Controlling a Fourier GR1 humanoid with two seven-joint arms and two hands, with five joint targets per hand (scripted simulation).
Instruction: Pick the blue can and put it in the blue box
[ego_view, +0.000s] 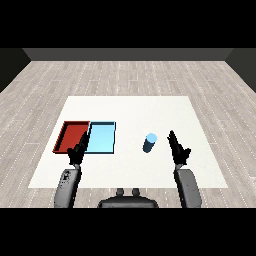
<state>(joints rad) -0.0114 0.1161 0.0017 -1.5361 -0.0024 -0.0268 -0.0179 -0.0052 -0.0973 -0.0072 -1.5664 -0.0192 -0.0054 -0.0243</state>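
White worktop (130, 107) carries the upright blue cylindrical can (149, 142), standing untouched just beside my right hand (177, 148), fingers straight and together for the reach. My left hand (78, 150), fingers relaxed, waits by the light blue tray (102, 139).

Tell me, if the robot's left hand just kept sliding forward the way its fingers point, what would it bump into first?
Probably the trays: the left hand points at the seam between the red tray and the light blue tray. It already overlaps their near edge, though its height above them is unclear.
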